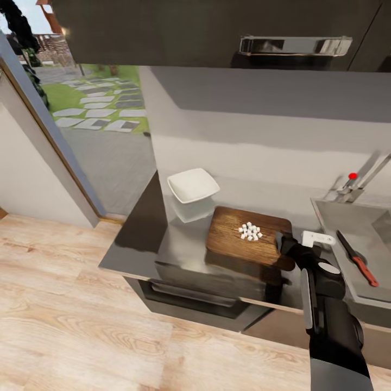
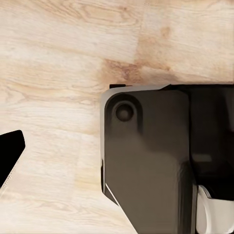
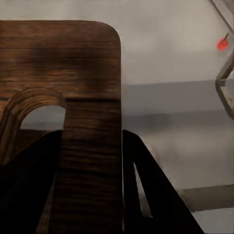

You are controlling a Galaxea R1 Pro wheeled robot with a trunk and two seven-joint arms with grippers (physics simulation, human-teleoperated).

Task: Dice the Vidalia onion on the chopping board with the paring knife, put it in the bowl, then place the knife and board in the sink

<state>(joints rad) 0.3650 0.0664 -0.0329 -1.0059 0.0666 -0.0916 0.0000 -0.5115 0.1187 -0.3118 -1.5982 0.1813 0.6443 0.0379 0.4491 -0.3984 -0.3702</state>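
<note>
While the right fingers (image 3: 90,180) grip the board's (image 1: 233,233) slotted end, the bowl (image 1: 193,185) sits empty, onion cubes (image 1: 250,231) on the board, the knife (image 1: 357,258) in the sink (image 1: 374,239); left fingers' state unclear.

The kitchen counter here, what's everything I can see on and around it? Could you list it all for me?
chopping board: one, brown wood, held up clear of the countertop
diced onion: small heap, white cubes, on the board
bowl: one, white, on the countertop behind the board's left end
paring knife: one, dark blade and red handle, on the sink's flat wing
sink: one, grey, at the countertop's right end
tap: one, chrome with red knob, behind the sink
countertop: one, grey
wood floor: pale
right gripper: dark, shut on the board's slotted end
</note>
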